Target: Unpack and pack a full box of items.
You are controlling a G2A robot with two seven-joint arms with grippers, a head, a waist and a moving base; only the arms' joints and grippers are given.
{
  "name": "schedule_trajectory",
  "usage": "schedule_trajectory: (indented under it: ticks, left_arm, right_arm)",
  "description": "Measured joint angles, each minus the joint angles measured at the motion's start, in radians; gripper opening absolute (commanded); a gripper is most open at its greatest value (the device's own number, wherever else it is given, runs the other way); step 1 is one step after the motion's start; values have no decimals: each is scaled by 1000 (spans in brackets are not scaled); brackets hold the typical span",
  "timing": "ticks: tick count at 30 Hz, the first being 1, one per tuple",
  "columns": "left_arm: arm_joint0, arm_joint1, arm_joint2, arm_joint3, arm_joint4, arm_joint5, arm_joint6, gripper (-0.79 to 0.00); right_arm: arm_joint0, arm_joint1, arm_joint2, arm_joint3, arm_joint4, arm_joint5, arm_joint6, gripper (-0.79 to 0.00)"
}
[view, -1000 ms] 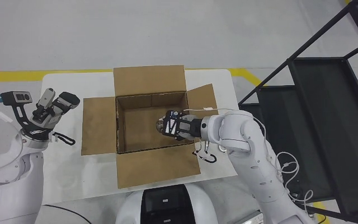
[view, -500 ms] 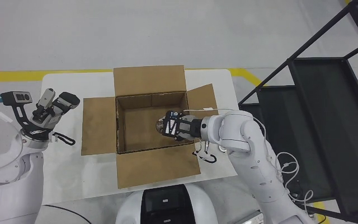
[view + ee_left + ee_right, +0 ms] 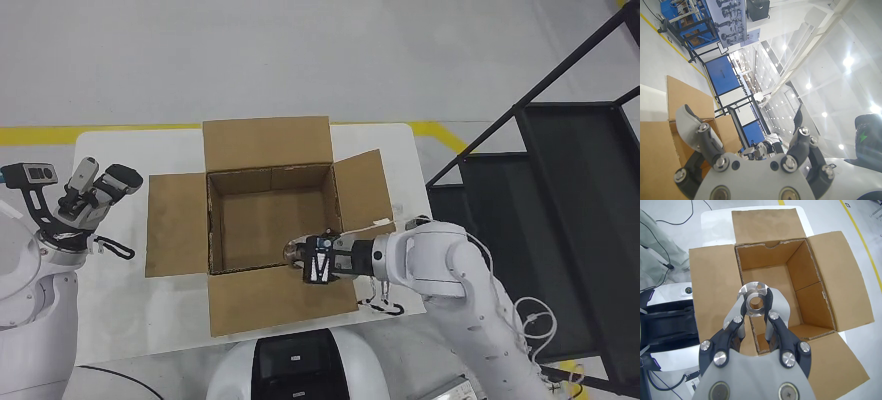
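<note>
An open cardboard box (image 3: pixel 270 225) stands in the middle of the white table with its four flaps spread out. My right gripper (image 3: pixel 297 256) hangs over the box's near wall, shut on a round metal flange (image 3: pixel 753 300) with a centre bore. In the right wrist view the box (image 3: pixel 776 256) lies below the part and its brown floor is bare. My left gripper (image 3: pixel 108 182) is held up at the table's left end, apart from the box. Its fingers (image 3: pixel 687 119) stand open with nothing between them.
The near flap (image 3: pixel 280 295) lies flat toward the table's front edge, under the right gripper. A dark metal stair frame (image 3: pixel 540 180) stands off the right end of the table (image 3: pixel 120 310). Yellow floor tape (image 3: pixel 60 133) runs behind the table.
My right gripper has pulled back from the middle of the box to above its near wall, carrying the metal flange. The left arm has not moved.
</note>
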Motion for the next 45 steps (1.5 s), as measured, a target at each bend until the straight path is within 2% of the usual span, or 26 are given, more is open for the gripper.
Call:
schedule_trajectory:
  ticks: [6, 12, 23, 31, 37, 45]
  left_arm:
    - [0, 0, 0, 0, 0, 0, 0, 0]
    - [0, 0, 0, 0, 0, 0, 0, 0]
    - [0, 0, 0, 0, 0, 0, 0, 0]
    - [0, 0, 0, 0, 0, 0, 0, 0]
    - [0, 0, 0, 0, 0, 0, 0, 0]
    - [0, 0, 0, 0, 0, 0, 0, 0]
  right_arm:
    - [-186, 67, 128, -145, 40, -60, -60, -785]
    - [-339, 102, 277, -192, 48, -84, -100, -785]
    - [-502, 164, 397, -192, -43, -83, -246, -785]
    - [-654, 179, 571, -122, -86, -83, -326, -785]
    - [-674, 184, 624, -52, -153, -31, -332, -785]
    - [-573, 180, 504, 99, -351, 163, -412, -785]
